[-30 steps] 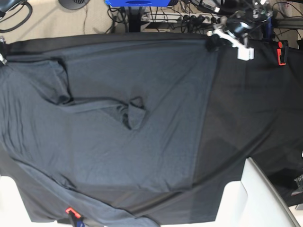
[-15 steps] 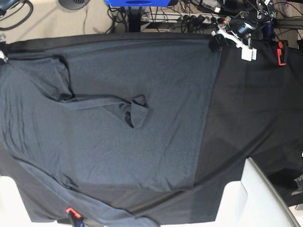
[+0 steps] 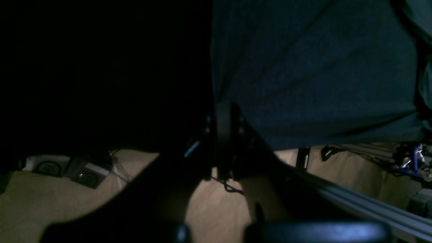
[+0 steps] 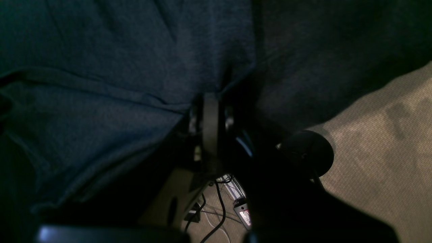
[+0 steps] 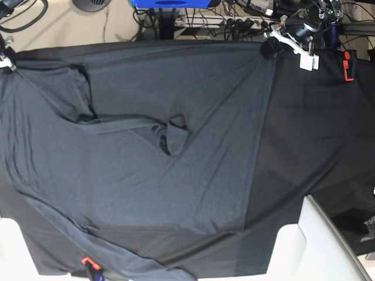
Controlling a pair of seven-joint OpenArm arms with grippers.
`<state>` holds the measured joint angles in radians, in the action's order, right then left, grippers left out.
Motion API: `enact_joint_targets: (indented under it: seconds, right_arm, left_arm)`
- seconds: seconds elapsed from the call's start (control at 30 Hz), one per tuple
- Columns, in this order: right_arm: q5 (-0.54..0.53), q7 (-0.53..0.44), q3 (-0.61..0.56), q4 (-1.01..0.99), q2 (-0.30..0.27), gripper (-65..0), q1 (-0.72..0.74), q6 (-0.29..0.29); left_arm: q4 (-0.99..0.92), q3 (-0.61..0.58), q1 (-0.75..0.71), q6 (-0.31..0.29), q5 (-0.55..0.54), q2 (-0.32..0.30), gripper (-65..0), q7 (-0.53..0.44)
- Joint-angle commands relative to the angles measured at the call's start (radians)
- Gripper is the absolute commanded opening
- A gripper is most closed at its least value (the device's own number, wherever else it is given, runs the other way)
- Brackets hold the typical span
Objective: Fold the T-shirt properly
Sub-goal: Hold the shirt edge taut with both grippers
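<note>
pinching the far corners, both arms hold the t-shirt (image 5: 176,146) taut across the black table cloth (image 5: 316,129), likely to flatten it for folding. left gripper (image 5: 269,48) is clamped on the hem corner, right gripper (image 4: 210,111) nips the opposite edge; one sleeve (image 5: 170,137) lies crumpled mid-chest.

T-shirt (image 5: 146,146) is lying spread over the table covering (image 5: 316,129), taking up the left and middle; bare covering is showing to its right. Left gripper (image 5: 268,47) is sitting at the shirt's far right corner, right gripper (image 5: 7,61) at its far left corner. Cables (image 5: 234,23) are lying on the floor beyond the far edge.
</note>
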<state>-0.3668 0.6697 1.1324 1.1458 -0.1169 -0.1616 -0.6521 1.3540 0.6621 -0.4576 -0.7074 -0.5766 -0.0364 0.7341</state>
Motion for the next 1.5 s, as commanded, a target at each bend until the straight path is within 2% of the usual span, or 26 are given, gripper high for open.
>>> enact_joint_targets:
  seconds: [0.0,0.57,0.63,0.77,0.87,1.17,1.33,1.43,1.47]
  right_arm:
    - [-0.011,-0.020,0.004,0.020,-0.020,-65.0,-0.002,-0.004]
    - [-0.011,-0.020,-0.004,0.020,-0.020,-64.2,-0.013,-0.004]
    - [-0.011,-0.020,-0.002,0.020,-0.020,-59.6,-0.013,-0.004]
    - [-0.011,-0.020,0.002,0.020,-0.020,-44.7,-0.011,-0.004]
    - [-0.013,-0.020,0.002,0.021,-0.020,-38.1,-0.010,-0.004]
    - [-0.016,-0.021,0.004,0.027,-0.020,-36.5,-0.006,-0.004]
    - [-0.016,-0.021,0.004,0.112,-0.019,-36.3,-0.011,-0.004]
    - [-0.014,-0.021,0.004,0.147,-0.019,-36.3,-0.013,-0.004]
    - [-0.013,-0.021,0.004,0.155,-0.019,-36.3,-0.013,-0.004]
  left_arm:
    - [0.015,0.005,-0.010,0.009,0.010,-0.009,-65.0,0.005]
    - [0.009,0.005,-0.007,0.009,0.010,-0.009,-65.0,0.000]
    - [0.009,0.005,-0.007,0.009,0.013,-0.009,-65.0,0.000]
    - [0.018,0.005,-0.007,0.009,0.013,-0.009,-65.0,0.000]
    - [0.018,0.005,-0.007,0.009,0.013,-0.009,-65.0,0.000]
    - [0.020,0.005,-0.005,0.009,0.013,-0.009,-28.8,-0.001]
    - [0.035,0.014,-0.005,0.009,0.013,-0.012,-8.1,-0.003]
    - [0.071,0.022,-0.005,0.009,0.013,-0.013,0.0,-0.003]
    - [0.080,0.035,-0.005,0.009,0.013,-0.013,0.0,-0.003]
